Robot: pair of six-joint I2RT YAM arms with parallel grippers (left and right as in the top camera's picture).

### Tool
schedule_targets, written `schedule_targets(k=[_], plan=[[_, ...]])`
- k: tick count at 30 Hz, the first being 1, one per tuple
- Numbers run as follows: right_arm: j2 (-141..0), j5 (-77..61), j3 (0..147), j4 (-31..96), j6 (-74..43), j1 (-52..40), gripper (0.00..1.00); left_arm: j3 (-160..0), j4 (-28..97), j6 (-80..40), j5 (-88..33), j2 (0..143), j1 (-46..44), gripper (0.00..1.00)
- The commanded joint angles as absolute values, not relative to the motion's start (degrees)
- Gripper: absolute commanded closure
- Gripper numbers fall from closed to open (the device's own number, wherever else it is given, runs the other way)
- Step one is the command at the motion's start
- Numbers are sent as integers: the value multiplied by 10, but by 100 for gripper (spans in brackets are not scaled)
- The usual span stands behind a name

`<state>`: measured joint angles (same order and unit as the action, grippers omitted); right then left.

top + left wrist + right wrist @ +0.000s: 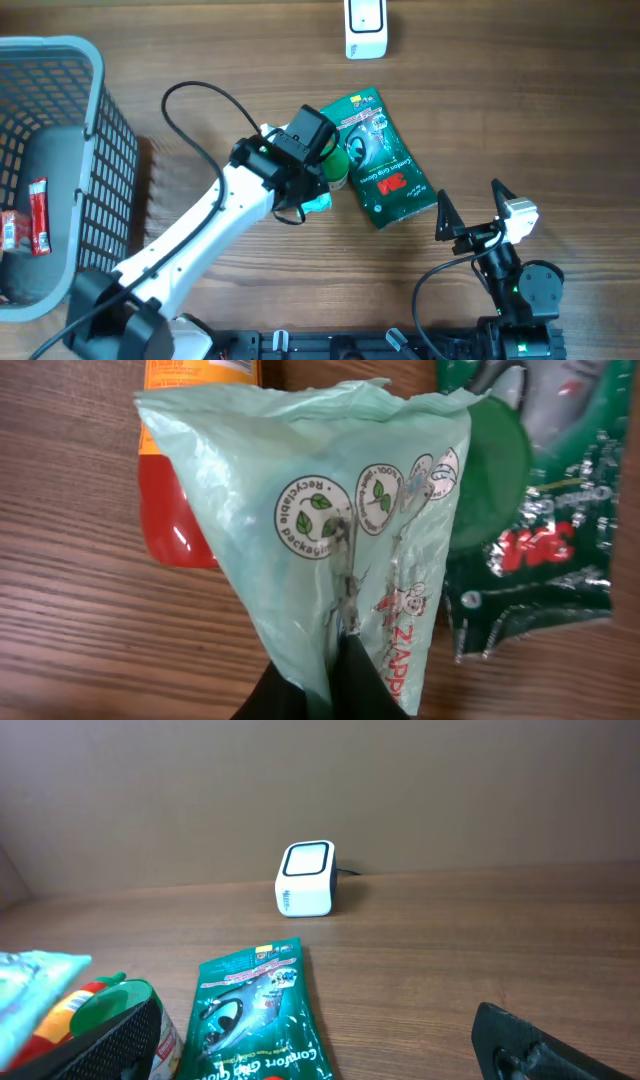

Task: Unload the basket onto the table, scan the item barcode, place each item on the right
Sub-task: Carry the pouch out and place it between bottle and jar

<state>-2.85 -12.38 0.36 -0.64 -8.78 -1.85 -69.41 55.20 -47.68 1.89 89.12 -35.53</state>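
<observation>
The left end effector (345,660) is closed tight on a pale green bag (320,510). Its black fingers (372,685) pinch the crumpled lower end of the bag, so the plastic fans out in front of the left wrist camera, showing round recycling marks and red lettering. From overhead, this end effector sits near the middle of the worktop (560,110), and only a small teal corner of the bag shows beneath the wrist. Whether the bag is clear of the worktop I cannot tell.

Behind the bag a red bottle (175,510) lies on its side, a tub's green lid at the edge of a green glove pack (385,165) that lies flat just right of the left end effector.

The scanner (366,28), white with a dark window, stands at the far edge of the worktop, well apart from the bag.

The right end effector (468,192) is raised at the near right with its jaws spread wide, holding and touching nothing.

A grey basket (85,60) stands at the left edge with a red packet (25,225) inside.
</observation>
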Motion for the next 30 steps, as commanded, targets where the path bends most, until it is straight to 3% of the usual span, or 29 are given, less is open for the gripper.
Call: schedule_targets(k=[1,16,21,23,26,27,30], plan=[[-29,-120,3,-9,-91,-21,0,-693,537,-489,31,938,-359,96],[-29,-120,3,-9,-91,-21,0,-693,488,-489,31,1084,-359,96],[-29,-120,3,-9,-91,-21,0,-693,475,-489,31,1092,-359,89],[-29,-120,3,-9,-91,-21,0,-693,476,-489,31,1092,-359,78],[-29,-120,3,-9,-91,-21,0,-694,478,-489,20,1091,-359,33],[-29,-120,3,-9,-91,-21,0,-695,478,-489,15,1091,-359,22],[-29,-120,3,-9,-91,-21,0,-711,495,-489,14,1086,-358,13]])
